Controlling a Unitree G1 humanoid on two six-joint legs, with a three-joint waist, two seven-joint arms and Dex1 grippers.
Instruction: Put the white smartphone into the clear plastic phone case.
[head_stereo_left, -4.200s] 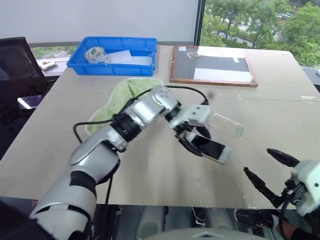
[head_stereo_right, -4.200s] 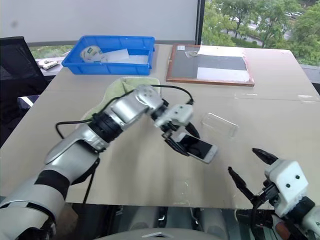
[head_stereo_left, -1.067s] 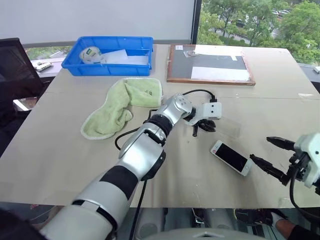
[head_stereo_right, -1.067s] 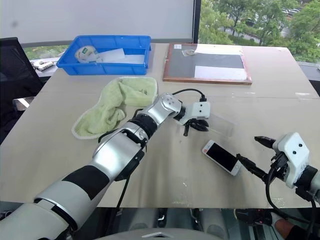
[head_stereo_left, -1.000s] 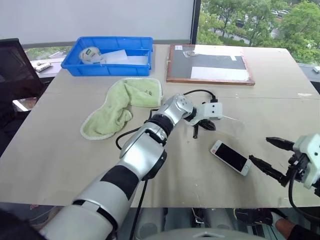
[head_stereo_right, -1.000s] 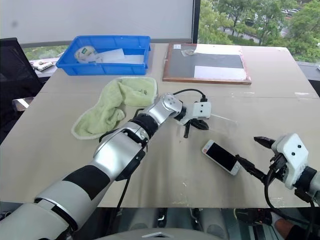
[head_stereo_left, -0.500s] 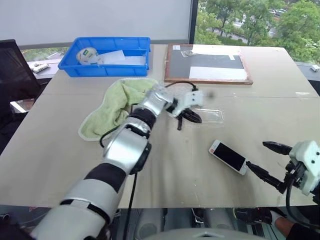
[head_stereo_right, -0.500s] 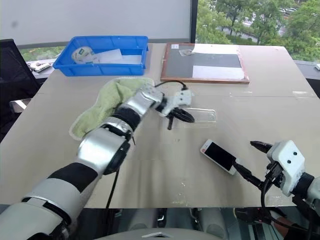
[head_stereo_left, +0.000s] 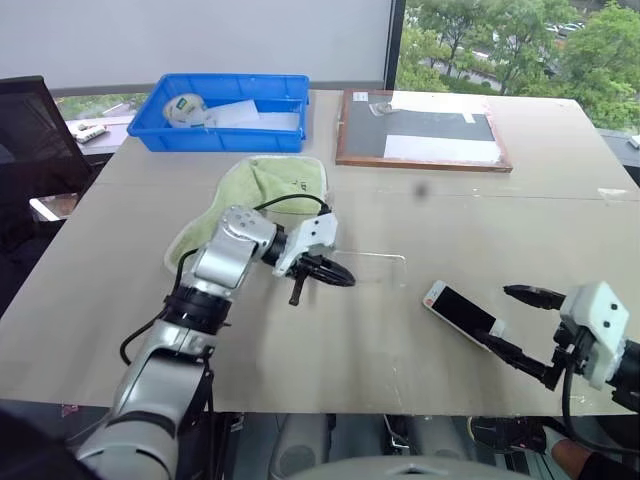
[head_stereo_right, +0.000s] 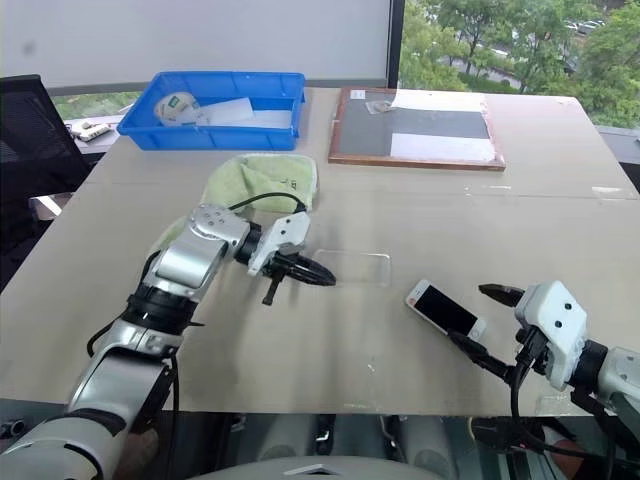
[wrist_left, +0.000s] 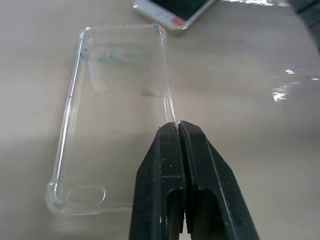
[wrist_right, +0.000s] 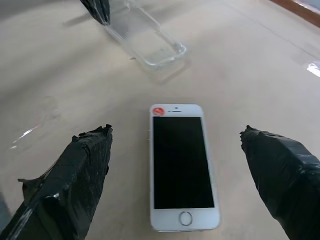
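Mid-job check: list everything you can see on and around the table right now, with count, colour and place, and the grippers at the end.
white smartphone: one, white with black screen, face up near the table's front edge, right of centre.
clear plastic phone case: one, transparent, flat on the table just left of the phone, one long edge pinched.
towel: one, light green, crumpled, left of centre.
bin: one, blue, far left corner, holding a tape roll and white paper.
wood-framed dark board: one, far side, with white sheets on it.
table: one, beige.
chair: one, black, at the left.
left gripper: black, shut on the case's edge.
right gripper: black, open, fingers on either side of the phone's near end.
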